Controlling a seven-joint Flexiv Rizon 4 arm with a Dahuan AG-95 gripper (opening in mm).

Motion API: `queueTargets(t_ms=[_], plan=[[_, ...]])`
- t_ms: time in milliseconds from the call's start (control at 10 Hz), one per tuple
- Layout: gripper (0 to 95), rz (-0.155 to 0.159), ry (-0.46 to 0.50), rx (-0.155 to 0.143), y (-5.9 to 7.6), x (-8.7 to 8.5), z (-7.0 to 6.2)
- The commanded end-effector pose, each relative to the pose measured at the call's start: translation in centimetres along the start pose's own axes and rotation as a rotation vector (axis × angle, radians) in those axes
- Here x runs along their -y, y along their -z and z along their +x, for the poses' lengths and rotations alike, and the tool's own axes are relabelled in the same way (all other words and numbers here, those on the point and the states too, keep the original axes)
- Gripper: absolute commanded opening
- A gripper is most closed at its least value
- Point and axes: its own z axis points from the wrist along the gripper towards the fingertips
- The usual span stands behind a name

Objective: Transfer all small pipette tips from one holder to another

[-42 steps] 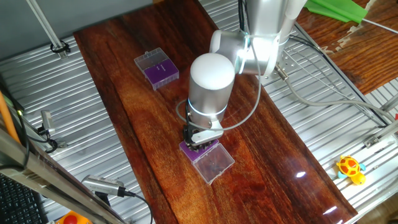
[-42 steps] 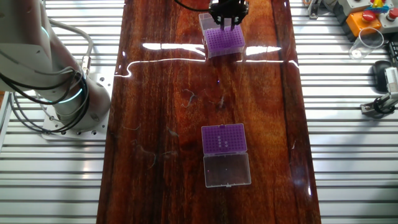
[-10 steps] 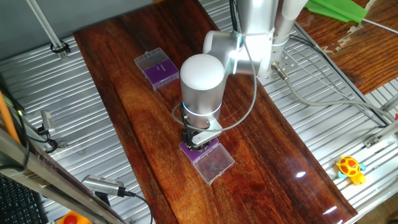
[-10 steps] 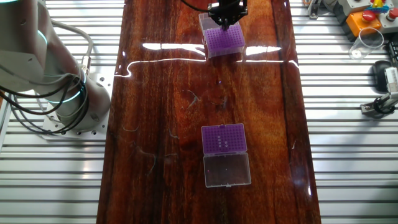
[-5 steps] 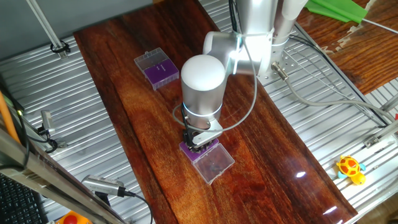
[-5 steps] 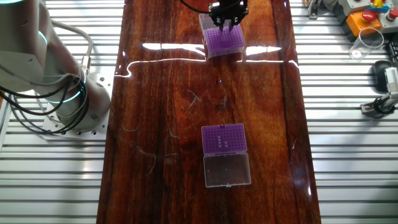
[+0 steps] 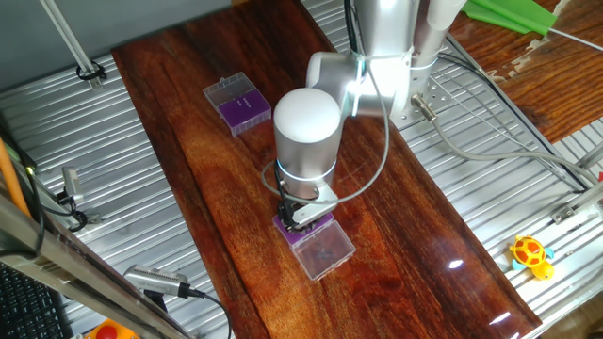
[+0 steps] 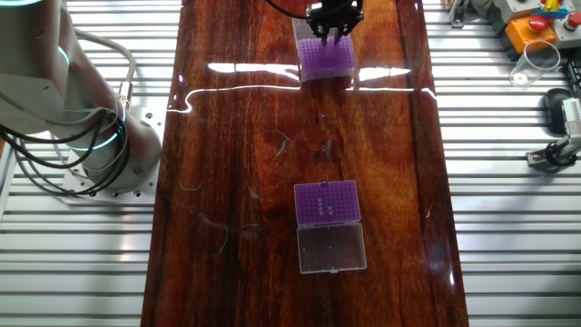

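Gripper (image 8: 329, 33) down on the far holder (image 8: 325, 58) at top centre, shifted slightly since a second ago; fingers close together, hold on a tip impossible to tell. Likely mid-pick. Tips (image 8: 328, 206) seen as specks in the lower-centre holder (image 8: 327, 202).

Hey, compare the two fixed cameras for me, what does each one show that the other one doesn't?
Only one fixed view shows a yellow toy and a green sheet. Only the other fixed view shows the arm's base, an orange button box and a clear cup. Both show the wooden table, two purple tip holders, and the gripper over one of them.
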Motion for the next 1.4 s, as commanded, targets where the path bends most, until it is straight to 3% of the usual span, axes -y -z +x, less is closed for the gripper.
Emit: queueTargets(t_ms=[100, 800, 1200, 1400], plan=[[0.0, 0.0, 0.0, 0.008, -0.3, 0.1, 0.0], [0.0, -0.018, -0.039, 0.024, 1.8, -0.7, -0.1], [0.0, -0.033, -0.068, 0.041, 3.8, -1.3, 0.1], [0.0, -0.038, -0.058, 0.033, 5.0, -1.0, 0.5]])
